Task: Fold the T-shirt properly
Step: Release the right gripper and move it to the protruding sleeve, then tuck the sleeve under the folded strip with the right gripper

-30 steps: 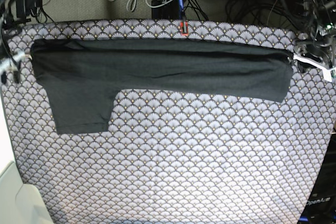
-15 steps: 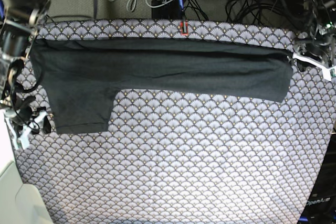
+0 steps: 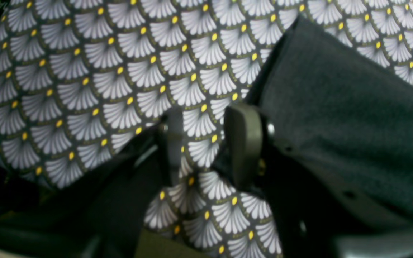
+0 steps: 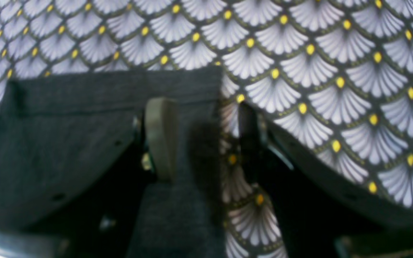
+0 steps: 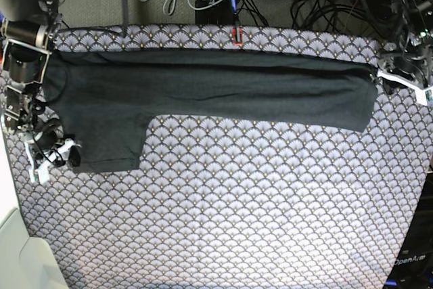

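A dark shirt [image 5: 203,89] is laid across the far part of a table covered in a grey fan-patterned cloth [image 5: 237,214]. The body is folded into a long band running from side to side, and one sleeve [image 5: 105,143] hangs down toward the viewer at the left of the base view.

The right gripper [image 5: 54,157] is placed low at the sleeve's outer corner. In its wrist view the fingers are seen apart, one pad [image 4: 161,138] over the dark fabric and the other over the patterned cloth, so that the sleeve's side edge lies between them. Nothing is yet pinched.

The left gripper [image 5: 399,79] is held at the opposite end of the band. Its fingers are also apart, one over bare cloth and the other over the shirt's end, and no fabric is clamped.

The step in hand is judged to be the folding in of the sleeve. For that to go well, the sleeve's corner should be taken cleanly, with only the sleeve layers and none of the table cloth caught. It should then be lifted just enough and carried over the band, so that the edge is laid straight and no crease is dragged into the body.
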Robot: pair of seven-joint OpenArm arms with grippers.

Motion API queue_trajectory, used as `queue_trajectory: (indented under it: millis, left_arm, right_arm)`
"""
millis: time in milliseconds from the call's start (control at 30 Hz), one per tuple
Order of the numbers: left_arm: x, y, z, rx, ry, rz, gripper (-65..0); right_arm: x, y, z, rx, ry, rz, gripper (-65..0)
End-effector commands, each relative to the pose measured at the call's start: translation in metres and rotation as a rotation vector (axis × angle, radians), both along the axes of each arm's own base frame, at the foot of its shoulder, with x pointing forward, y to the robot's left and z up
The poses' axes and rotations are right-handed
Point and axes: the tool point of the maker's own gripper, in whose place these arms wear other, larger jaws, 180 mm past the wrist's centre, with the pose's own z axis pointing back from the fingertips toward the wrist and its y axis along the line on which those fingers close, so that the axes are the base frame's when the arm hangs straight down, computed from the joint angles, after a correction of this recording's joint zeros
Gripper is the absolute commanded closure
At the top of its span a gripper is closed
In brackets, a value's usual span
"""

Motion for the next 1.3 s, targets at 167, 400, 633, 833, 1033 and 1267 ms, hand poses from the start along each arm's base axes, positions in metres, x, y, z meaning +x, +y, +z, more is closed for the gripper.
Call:
queue_trajectory:
  millis: [167, 400, 633, 833, 1033, 1267]
  left_arm:
    - [0.012, -0.001, 0.014, 0.003, -0.062, 0.001, -22.7]
    - [0.014, -0.003, 0.013, -0.003, -0.065, -0.001, -22.7]
    - [0.015, -0.003, 0.015, -0.001, -0.069, -0.001, -22.7]
    - [0.014, -0.003, 0.014, -0.002, -0.065, -0.002, -22.7]
    - [0.013, -0.002, 0.014, 0.0, -0.065, 0.002, -22.6]
    - [0.011, -0.001, 0.013, 0.002, -0.061, 0.001, -22.6]
  right_arm:
    - [0.009, -0.01, 0.012, 0.015, -0.047, -0.03, -29.0]
    - [-0.002, 0.008, -0.011, 0.025, 0.019, 0.011, -24.2]
    - [-0.013, 0.027, -0.022, -0.041, 0.052, 0.117, 0.0]
    - [-0.012, 0.033, 0.006, -0.112, -0.048, 0.175, 0.0]
    - [-0.027, 0.035, 0.036, -0.175, -0.152, 0.197, 0.0]
    - [-0.058, 0.025, 0.077, -0.253, -0.259, 0.165, 0.0]
